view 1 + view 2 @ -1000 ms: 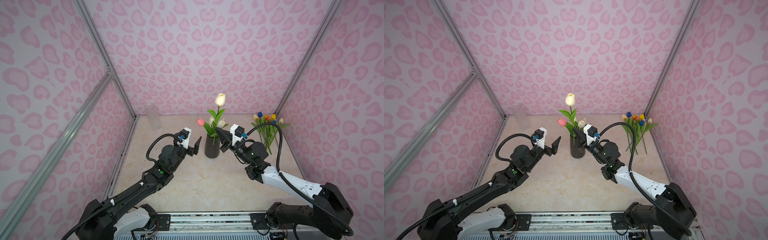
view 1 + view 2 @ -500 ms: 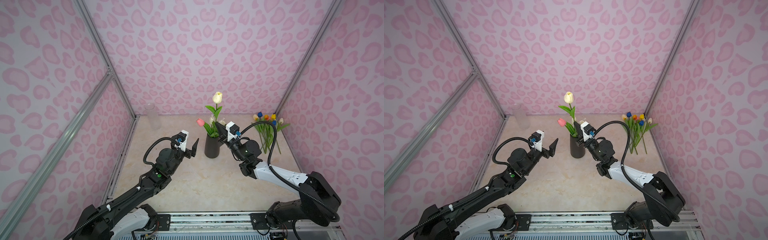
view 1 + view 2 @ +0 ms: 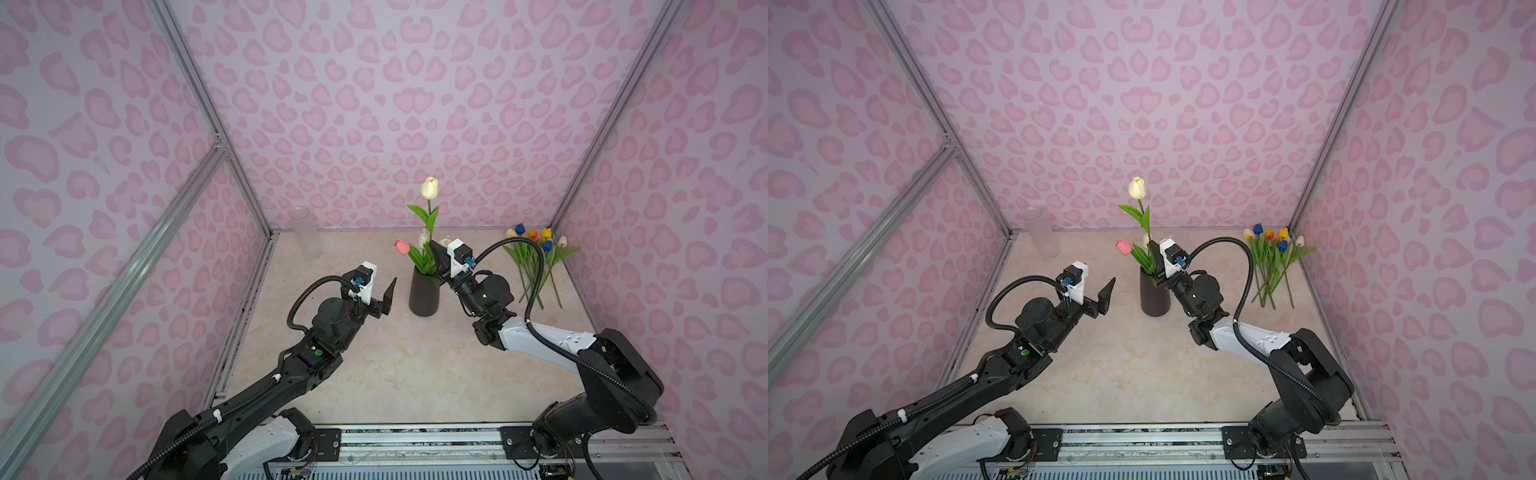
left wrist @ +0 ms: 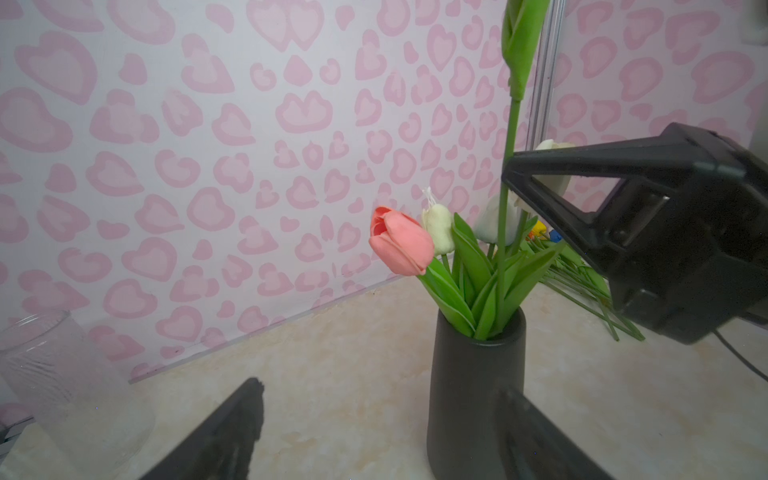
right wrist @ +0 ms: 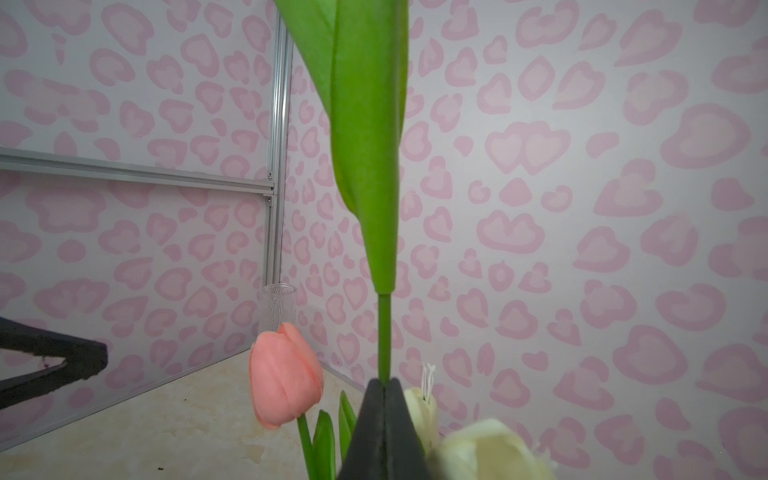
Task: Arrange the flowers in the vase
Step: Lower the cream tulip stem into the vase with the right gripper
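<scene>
Above the vase (image 3: 424, 293), right claw (image 5: 384, 388) pinches tulip stem (image 5: 384, 332).

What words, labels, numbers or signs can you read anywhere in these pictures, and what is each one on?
There is no readable text in any view.
The black vase: plain, no label.
The glass jar: ribbed texture only.
The walls: pink hearts, no letters.
The left gripper and the right gripper, which pinches the stem of the tall cream tulip: no legible markings.
</scene>
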Robot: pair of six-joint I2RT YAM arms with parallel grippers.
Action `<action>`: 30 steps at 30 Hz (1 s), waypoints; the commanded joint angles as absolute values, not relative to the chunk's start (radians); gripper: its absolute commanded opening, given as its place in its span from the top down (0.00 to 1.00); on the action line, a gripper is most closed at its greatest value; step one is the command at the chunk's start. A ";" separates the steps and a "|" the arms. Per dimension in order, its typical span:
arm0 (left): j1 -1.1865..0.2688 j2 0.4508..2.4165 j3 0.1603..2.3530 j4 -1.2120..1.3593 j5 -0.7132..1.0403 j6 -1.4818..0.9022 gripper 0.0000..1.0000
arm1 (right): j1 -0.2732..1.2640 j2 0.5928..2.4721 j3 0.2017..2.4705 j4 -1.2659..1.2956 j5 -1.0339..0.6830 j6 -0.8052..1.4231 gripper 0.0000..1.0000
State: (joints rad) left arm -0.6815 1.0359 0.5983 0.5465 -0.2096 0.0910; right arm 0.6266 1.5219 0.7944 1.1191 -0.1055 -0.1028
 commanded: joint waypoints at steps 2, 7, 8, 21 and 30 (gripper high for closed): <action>-0.681 1.045 0.597 0.564 -0.218 0.094 0.13 | 0.627 1.503 0.795 1.103 -0.136 -0.092 1.00; -0.681 1.064 0.604 0.574 -0.218 0.094 0.13 | 0.630 1.483 0.779 1.063 -0.179 -0.077 1.00; -0.681 1.068 0.604 0.579 -0.214 0.091 0.13 | 0.630 1.486 0.774 1.067 -0.177 -0.075 1.00; -0.681 1.082 0.617 0.575 -0.203 0.084 0.13 | 0.631 1.523 0.732 1.124 -0.153 -0.069 1.00; -0.681 1.089 0.618 0.572 -0.208 0.080 0.13 | 0.635 1.497 0.676 1.193 -0.080 -0.086 0.81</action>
